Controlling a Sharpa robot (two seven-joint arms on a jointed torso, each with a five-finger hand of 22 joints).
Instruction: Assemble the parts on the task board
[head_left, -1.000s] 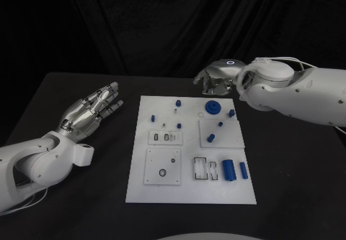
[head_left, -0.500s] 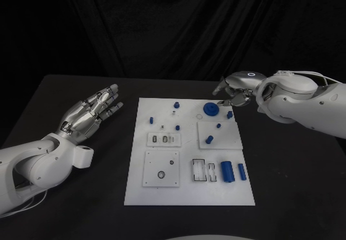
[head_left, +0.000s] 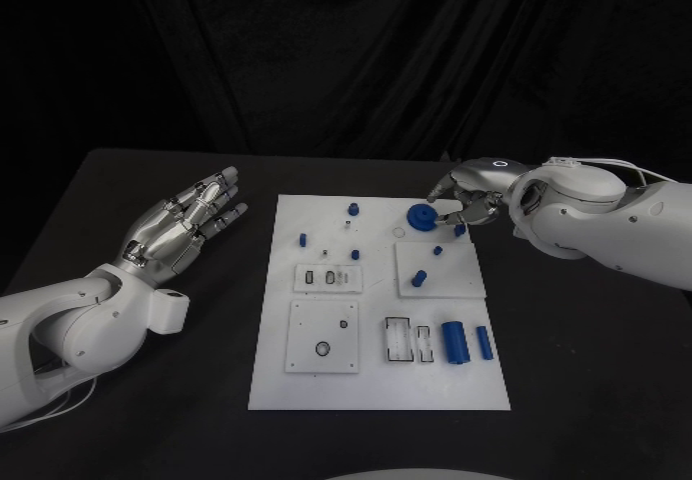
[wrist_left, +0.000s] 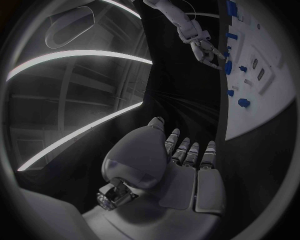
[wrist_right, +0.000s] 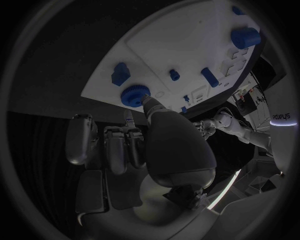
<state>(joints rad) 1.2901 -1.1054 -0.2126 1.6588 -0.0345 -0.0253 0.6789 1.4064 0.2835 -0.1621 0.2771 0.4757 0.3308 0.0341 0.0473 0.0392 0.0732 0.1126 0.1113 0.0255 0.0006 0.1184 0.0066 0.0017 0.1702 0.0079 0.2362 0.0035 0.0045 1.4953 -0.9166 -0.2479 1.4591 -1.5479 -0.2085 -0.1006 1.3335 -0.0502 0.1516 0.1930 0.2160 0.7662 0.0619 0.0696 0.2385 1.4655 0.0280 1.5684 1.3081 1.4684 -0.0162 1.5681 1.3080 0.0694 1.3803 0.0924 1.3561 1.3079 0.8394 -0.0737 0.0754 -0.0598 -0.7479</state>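
Moved since earlier: right hand (head_left: 469, 196) — raised a little and moved toward white task board (head_left: 378, 380)'s far edge, fingers spread, empty, fingertips just beside round blue gear-like part (head_left: 424, 216), which lies boardward of them. Left hand (head_left: 185, 222) — flat, splayed, well apart.

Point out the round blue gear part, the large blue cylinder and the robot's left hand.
round blue gear part (head_left: 423, 216), head view, its top face.
large blue cylinder (head_left: 457, 342), head view, mid-body.
left hand (head_left: 176, 226), head view, palm.
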